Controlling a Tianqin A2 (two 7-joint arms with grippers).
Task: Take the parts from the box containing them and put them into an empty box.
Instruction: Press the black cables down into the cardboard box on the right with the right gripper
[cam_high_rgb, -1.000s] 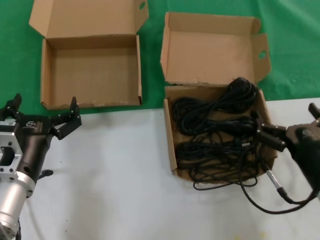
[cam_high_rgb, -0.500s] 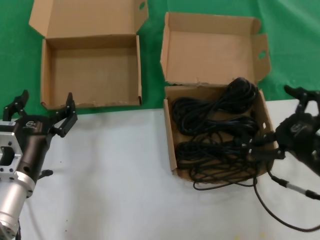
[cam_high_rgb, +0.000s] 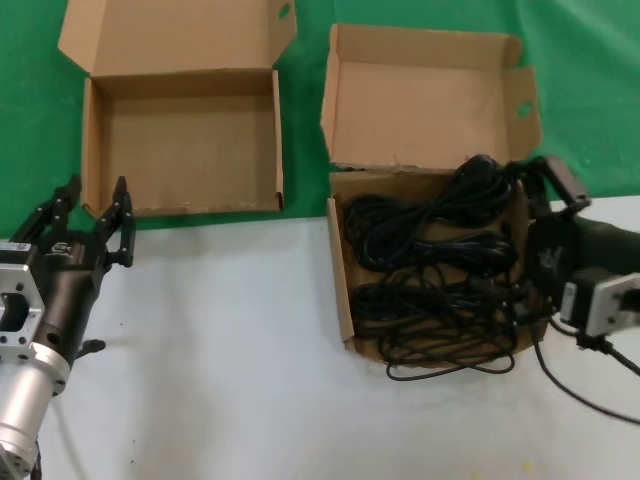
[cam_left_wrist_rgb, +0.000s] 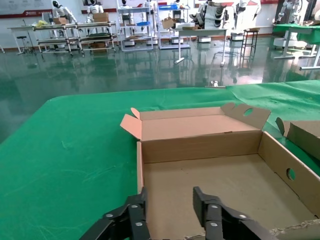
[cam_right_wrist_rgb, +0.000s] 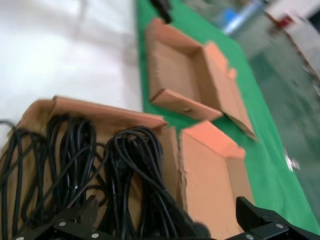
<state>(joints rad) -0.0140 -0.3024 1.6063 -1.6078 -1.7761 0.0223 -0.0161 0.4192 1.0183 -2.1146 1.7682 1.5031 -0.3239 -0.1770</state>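
Observation:
The black cables (cam_high_rgb: 430, 270) lie as several looped bundles in the squarish box (cam_high_rgb: 340, 290), whose winged lid (cam_high_rgb: 420, 100) stands up behind. My right gripper (cam_high_rgb: 535, 240) is open at this box's right edge, its fingers spread above the cables and holding nothing. In the right wrist view the cables (cam_right_wrist_rgb: 135, 165) lie between the wide-open fingers of the right gripper (cam_right_wrist_rgb: 170, 220). The empty box (cam_high_rgb: 180, 150) lies at the far left with its flat lid splayed back. My left gripper (cam_high_rgb: 95, 215) is partly closed and empty just in front of it. It also shows in the left wrist view (cam_left_wrist_rgb: 167, 207), facing the empty box (cam_left_wrist_rgb: 210, 170).
The boxes lie where the white table (cam_high_rgb: 220, 340) meets the green cloth (cam_high_rgb: 30, 120). One cable loop hangs over the full box's front edge (cam_high_rgb: 450, 368). The right arm's own lead (cam_high_rgb: 590, 390) trails on the table. The empty box also shows in the right wrist view (cam_right_wrist_rgb: 175, 70).
My right gripper has swung up and turned at the full box's right edge, now spread over the cables. My left gripper has partly closed, staying nearly in place.

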